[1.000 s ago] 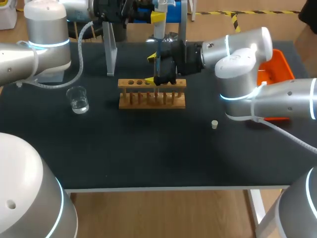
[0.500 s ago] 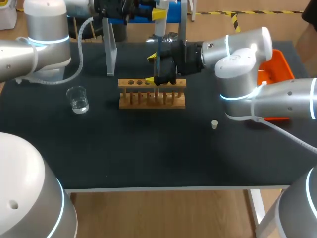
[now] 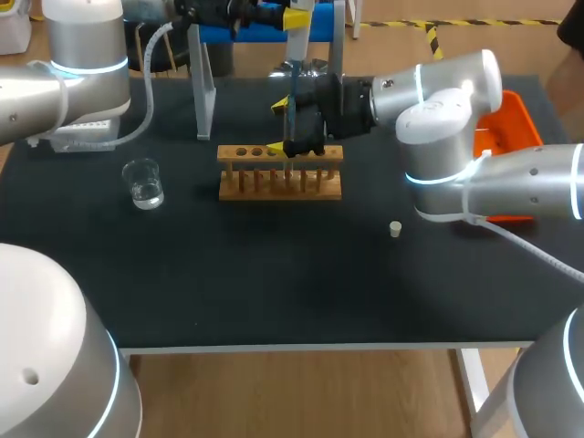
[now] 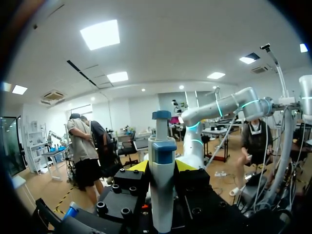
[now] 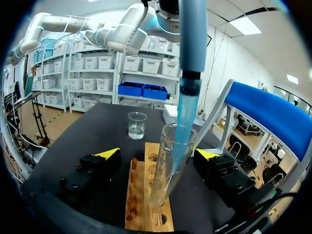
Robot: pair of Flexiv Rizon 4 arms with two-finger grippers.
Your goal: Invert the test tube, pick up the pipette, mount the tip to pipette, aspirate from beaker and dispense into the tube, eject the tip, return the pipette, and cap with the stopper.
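- Right now my left gripper [image 4: 161, 165] is high at the back of the table [image 3: 274, 283], clamped on the pipette [image 4: 162, 195], with a yellow tip pressed to each side of its body.
- From there the pipette hangs straight down over the wooden rack [image 3: 280, 182].
- Its blue tip [image 5: 185, 109] reaches down into the mouth of the test tube [image 5: 170, 165].
- That tube stands mouth up in a hole of the rack, toward the rack's right half in the head view.
- My right gripper [image 5: 157, 154] sits level at the tube with its fingers spread apart. In the right wrist view one of them is just beside the glass, and the other is clear of it with rack showing between.
- Water sits in the beaker [image 3: 144, 184], which is well apart from the rack on the left arm's side.
- Lying on its own on the table is the stopper [image 3: 395, 229], nearer me than the rack and on the right arm's side.
- Behind the rack I see the blue and grey pipette stand [image 3: 203, 91], and an orange tray [image 3: 511, 114] lies at the table's right edge.
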